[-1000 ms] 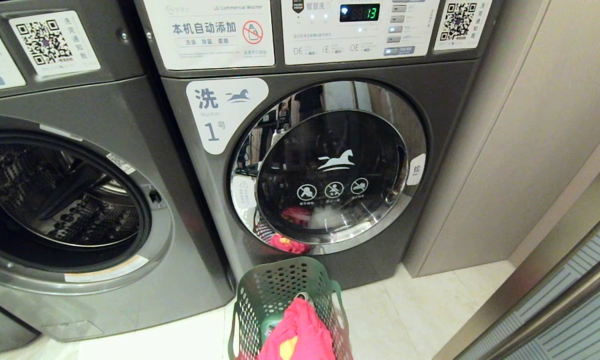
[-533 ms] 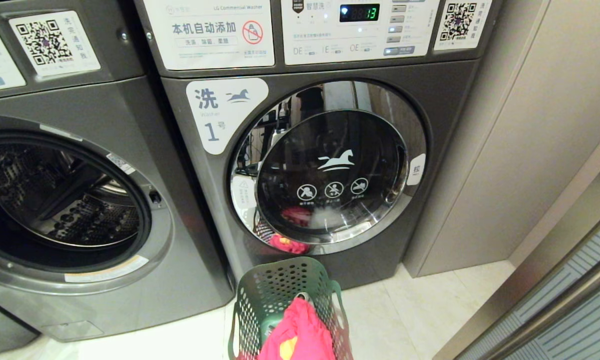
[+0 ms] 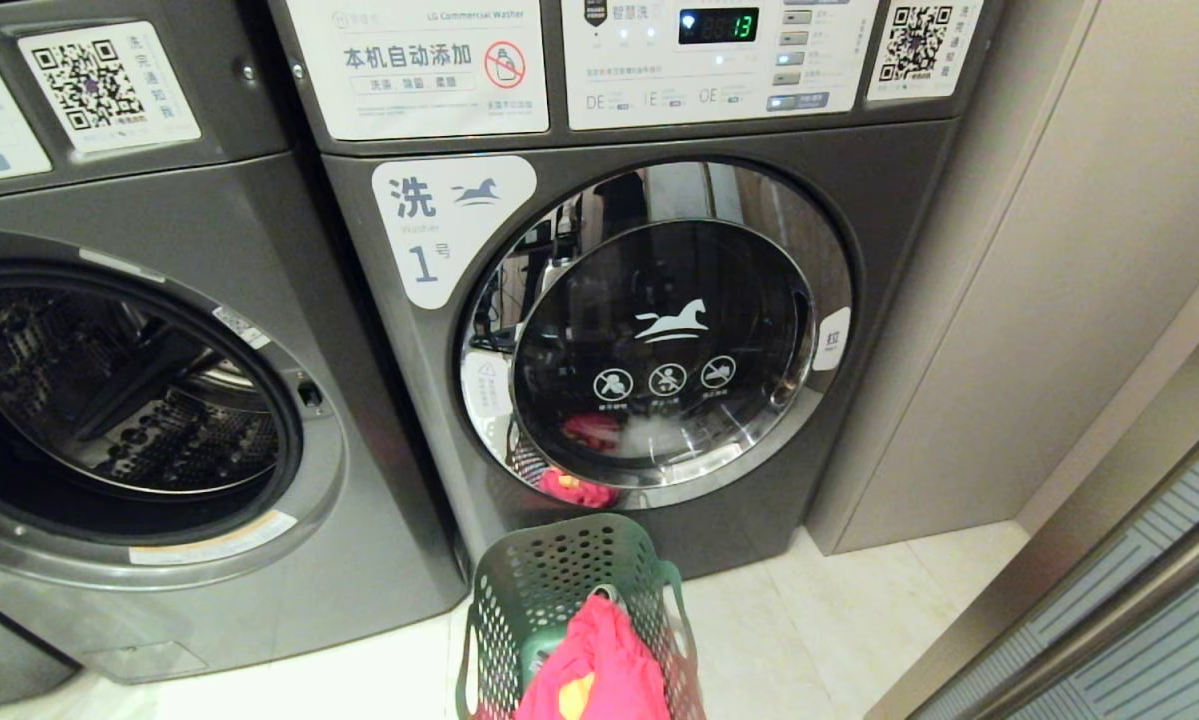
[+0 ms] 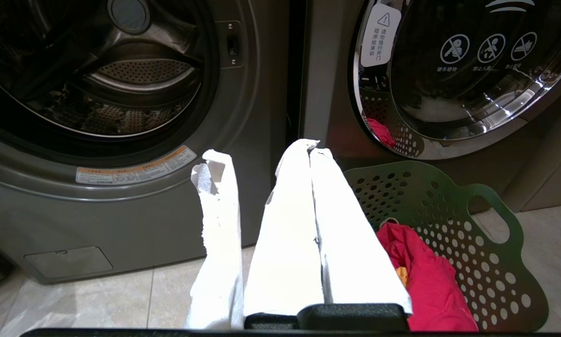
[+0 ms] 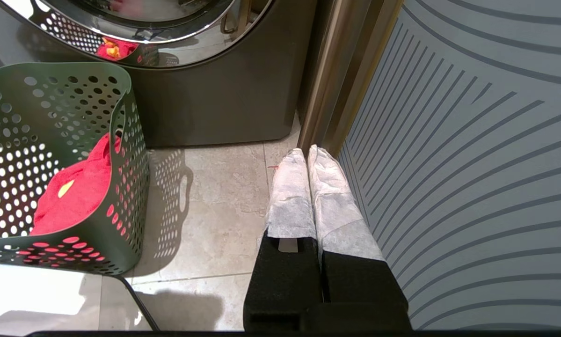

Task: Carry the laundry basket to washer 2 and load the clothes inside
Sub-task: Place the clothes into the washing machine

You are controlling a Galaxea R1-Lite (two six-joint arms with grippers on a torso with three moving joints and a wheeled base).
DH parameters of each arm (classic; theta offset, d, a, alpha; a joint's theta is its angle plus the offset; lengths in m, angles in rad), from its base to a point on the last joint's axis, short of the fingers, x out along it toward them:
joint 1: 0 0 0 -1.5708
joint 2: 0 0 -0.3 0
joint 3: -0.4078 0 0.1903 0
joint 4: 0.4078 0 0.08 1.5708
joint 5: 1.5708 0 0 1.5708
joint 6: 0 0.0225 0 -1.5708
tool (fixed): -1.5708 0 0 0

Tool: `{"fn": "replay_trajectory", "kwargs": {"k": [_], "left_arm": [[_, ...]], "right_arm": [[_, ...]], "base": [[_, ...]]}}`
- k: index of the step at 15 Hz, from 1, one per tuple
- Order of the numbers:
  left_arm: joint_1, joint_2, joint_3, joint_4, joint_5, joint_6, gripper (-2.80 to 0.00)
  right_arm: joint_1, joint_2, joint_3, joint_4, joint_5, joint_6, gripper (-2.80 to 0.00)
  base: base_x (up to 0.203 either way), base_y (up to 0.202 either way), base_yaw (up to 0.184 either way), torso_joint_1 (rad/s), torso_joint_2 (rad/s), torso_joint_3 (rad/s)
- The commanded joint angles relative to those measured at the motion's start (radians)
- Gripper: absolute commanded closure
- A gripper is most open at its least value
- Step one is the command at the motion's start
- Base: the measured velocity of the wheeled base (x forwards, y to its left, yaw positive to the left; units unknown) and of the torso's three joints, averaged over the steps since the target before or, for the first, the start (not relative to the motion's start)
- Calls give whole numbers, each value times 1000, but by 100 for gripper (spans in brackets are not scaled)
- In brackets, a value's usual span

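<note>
Nothing has changed since the earlier head views: the basket, both machines and the green digits on the control panel sit exactly where they were. The laundry basket (image 3: 569, 610) stands on the pale tiled floor (image 3: 819, 620) at the bottom centre of the head view, directly before the closed washer labelled 1 (image 3: 649, 330), with the clothes (image 3: 594, 670) — pink-red fabric with a yellow patch — heaped inside it. In the left wrist view the left gripper (image 4: 310, 150) hangs with its white-wrapped fingers (image 4: 289, 224) pressed together, holding nothing, a loose strip of wrapping dangling beside them; the basket lies just beside the fingers toward the lower right of that frame, apart from them. In the right wrist view the right gripper (image 5: 307, 152) also has its fingers (image 5: 292, 196) pressed together and empty, low over the floor at the frame's centre, the basket well apart at the left edge. A grey washer with an open door (image 3: 129, 400) fills the left of the head view, its drum exposed; no numeral shows on it. A striped grey panel (image 5: 472, 164) rises close beside the right fingers, and a beige cabinet wall (image 3: 1039, 280) stands right of washer 1.
</note>
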Motion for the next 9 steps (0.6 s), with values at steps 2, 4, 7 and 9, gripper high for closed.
{"fn": "replay_trajectory", "kwargs": {"k": [2,4,7,9], "left_arm": [[1,2,40,-1,0,0,0],[0,2,40,-1,1,-2,0],[0,2,40,-1,1,0,0],[1,2,40,-1,1,-2,0]], "right_arm": [[1,-1,0,1,0,-3,0],[1,0,0,1,-5,-10,0],[0,0,0,1,-4,-9,0],[0,0,0,1,-5,-7,0]], "base": [[0,0,0,0,0,0],[0,0,0,0,0,0],[0,0,0,0,0,0],[0,0,0,0,0,0]]}}
